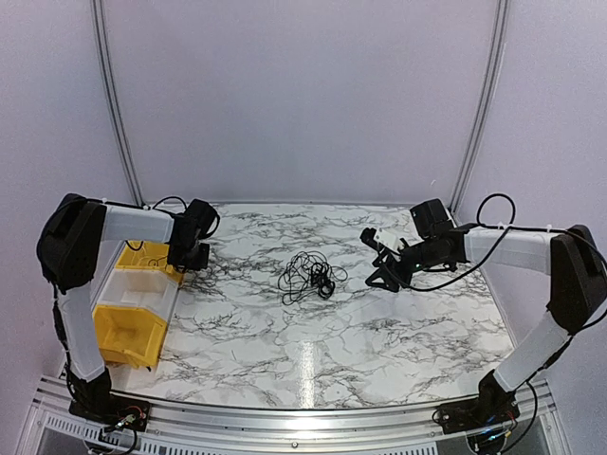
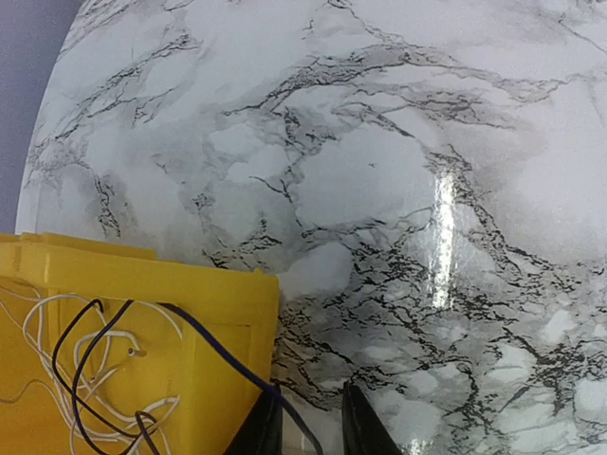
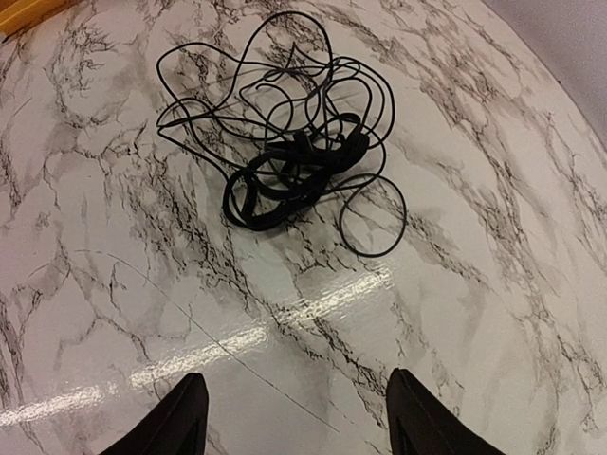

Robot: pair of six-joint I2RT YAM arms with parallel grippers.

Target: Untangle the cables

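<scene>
The cables (image 1: 305, 275) lie as one loose black bunch near the middle of the top view, on the table (image 1: 398, 351), well apart from both arms, so most of the untangling is judged not yet done. The step in hand looks like picking up one strand from the bin. At the lower left of the left wrist view a thin dark strand (image 2: 218, 346) comes out of the yellow bin (image 2: 142, 280), crosses its wall and runs down between the fingers of the left gripper (image 2: 311, 427). Those jaws stand narrowly apart. The strand seems to pass loosely through the gap, though the view is cut off at the bottom edge and a pinch lower down cannot be ruled out. White wires (image 2: 57, 379) already lie coiled in the bin beside the strand. The right gripper (image 3: 303, 422) is wide and holds nothing; it hovers near the bunch, which fills the upper middle of its own view. The next move calls for the left gripper to close on the strand and lift it above the bin, while the right one stays by the bunch. Nothing stands between the right gripper and the bunch. The main risk is that the strand draped over the bin wall escapes the left fingers.
</scene>
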